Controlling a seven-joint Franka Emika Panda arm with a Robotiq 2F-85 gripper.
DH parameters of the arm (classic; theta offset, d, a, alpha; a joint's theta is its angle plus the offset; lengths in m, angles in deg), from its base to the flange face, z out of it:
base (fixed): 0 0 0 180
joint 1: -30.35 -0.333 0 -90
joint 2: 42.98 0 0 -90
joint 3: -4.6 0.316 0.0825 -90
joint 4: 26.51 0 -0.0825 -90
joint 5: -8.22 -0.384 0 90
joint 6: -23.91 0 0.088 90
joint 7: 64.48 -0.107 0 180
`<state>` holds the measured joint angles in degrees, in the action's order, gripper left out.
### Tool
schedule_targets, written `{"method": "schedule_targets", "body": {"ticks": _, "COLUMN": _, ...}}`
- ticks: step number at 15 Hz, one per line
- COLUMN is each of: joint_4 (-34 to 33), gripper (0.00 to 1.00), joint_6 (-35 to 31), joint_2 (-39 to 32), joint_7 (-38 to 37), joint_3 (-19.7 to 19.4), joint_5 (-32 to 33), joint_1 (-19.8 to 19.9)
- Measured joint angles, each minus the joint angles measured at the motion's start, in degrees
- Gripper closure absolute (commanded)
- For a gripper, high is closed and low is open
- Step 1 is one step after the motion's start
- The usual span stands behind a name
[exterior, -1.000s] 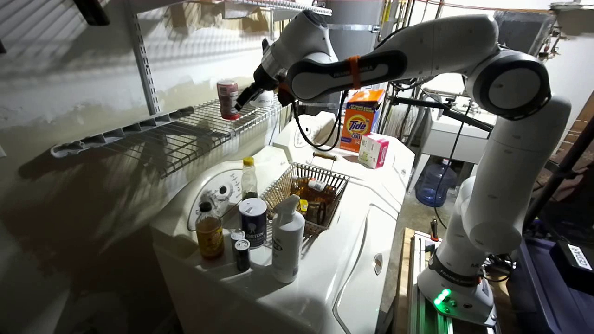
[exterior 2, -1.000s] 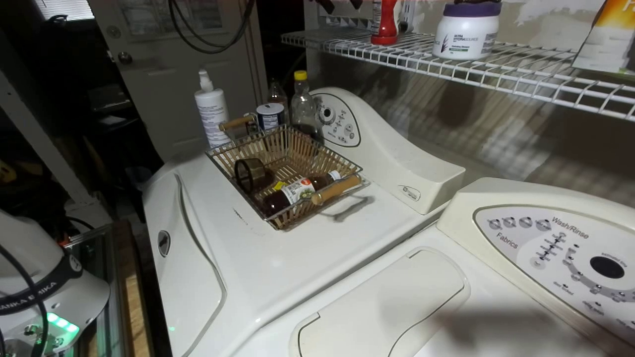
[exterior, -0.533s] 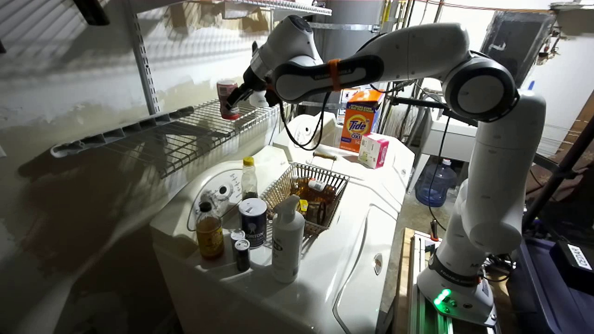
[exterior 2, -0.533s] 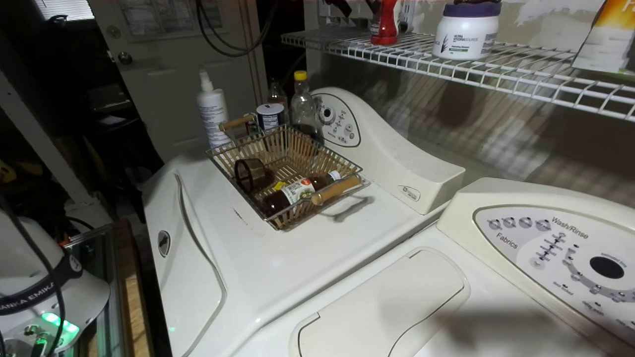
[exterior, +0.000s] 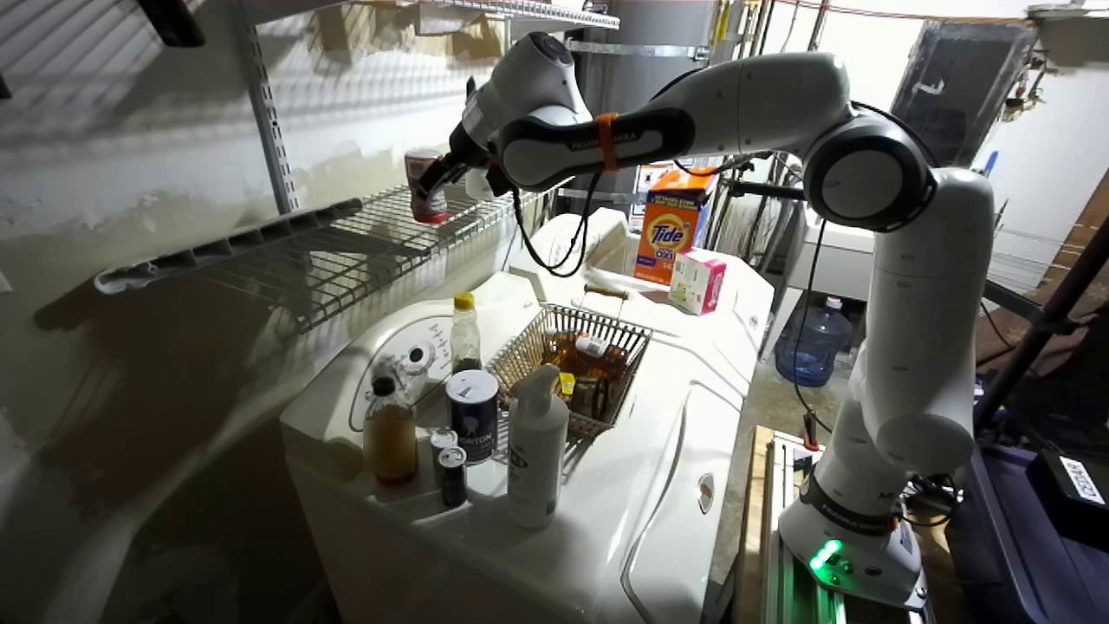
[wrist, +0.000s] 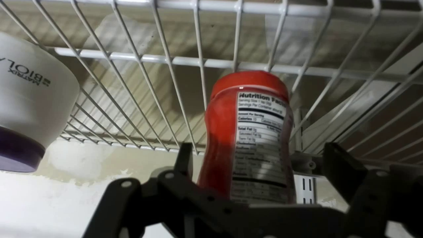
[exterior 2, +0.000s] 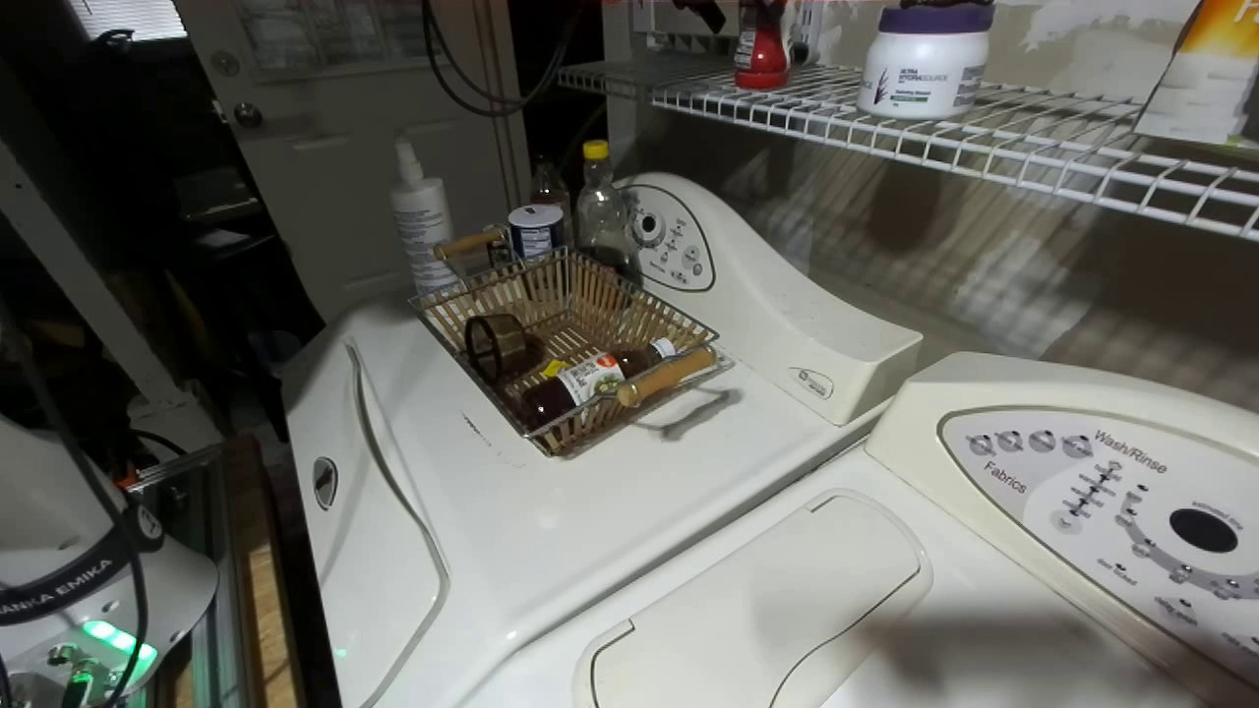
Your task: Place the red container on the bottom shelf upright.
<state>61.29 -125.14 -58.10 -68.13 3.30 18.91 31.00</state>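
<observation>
The red container [exterior: 426, 208] stands on the white wire bottom shelf [exterior: 431, 253]. It is inverted, with its red cap down on the wires and its pale end up. It also shows in an exterior view [exterior 2: 762, 71] on the shelf [exterior 2: 826, 128], its upper part cut off. The wrist picture stands upside down; there the container [wrist: 221, 132] appears cap up with its nutrition label readable. My gripper [wrist: 261, 158] is open, one finger on each side of the container with gaps visible. In an exterior view the gripper [exterior: 429, 180] overlaps the container's side.
A white jar with a purple lid [exterior 2: 925, 77] stands close beside the container. A grey slotted bar [exterior: 234, 243] lies along the shelf's wall side. A higher wire shelf [exterior: 554, 10] is above. A box [exterior 2: 1205, 93], basket [exterior: 645, 331] and several bottles are nearby.
The arm has moved left and slightly down in an exterior view, bringing the open fingers from beside the red container to around it. The container has not visibly moved.
</observation>
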Motion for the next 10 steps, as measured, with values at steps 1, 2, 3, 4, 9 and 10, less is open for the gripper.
{"method": "schedule_targets", "body": {"ticks": 1, "joint_4": -0.52, "gripper": 0.0, "joint_6": 0.0, "joint_2": -0.49, "joint_7": 0.0, "joint_3": -0.02, "joint_5": 0.0, "joint_1": 0.0}}
{"method": "schedule_targets", "body": {"ticks": 2, "joint_4": -1.07, "gripper": 0.0, "joint_6": 0.0, "joint_2": -1.0, "joint_7": 0.0, "joint_3": -0.03, "joint_5": 0.0, "joint_1": -0.01}}
{"method": "schedule_targets", "body": {"ticks": 3, "joint_4": -1.52, "gripper": 0.25, "joint_6": 0.0, "joint_2": -1.49, "joint_7": 0.0, "joint_3": -0.03, "joint_5": 0.0, "joint_1": -0.04}}
{"method": "schedule_targets", "body": {"ticks": 4, "joint_4": -2.01, "gripper": 0.26, "joint_6": 0.0, "joint_2": -1.99, "joint_7": 0.0, "joint_3": -0.03, "joint_5": 0.0, "joint_1": -0.08}}
{"method": "schedule_targets", "body": {"ticks": 9, "joint_4": -3.74, "gripper": 0.59, "joint_6": 0.0, "joint_2": -3.81, "joint_7": 0.06, "joint_3": -0.23, "joint_5": 0.41, "joint_1": -0.41}}
{"method": "schedule_targets", "body": {"ticks": 10, "joint_4": -4.09, "gripper": 0.59, "joint_6": 0.0, "joint_2": -4.01, "joint_7": 0.14, "joint_3": -0.33, "joint_5": 0.66, "joint_1": -0.55}}
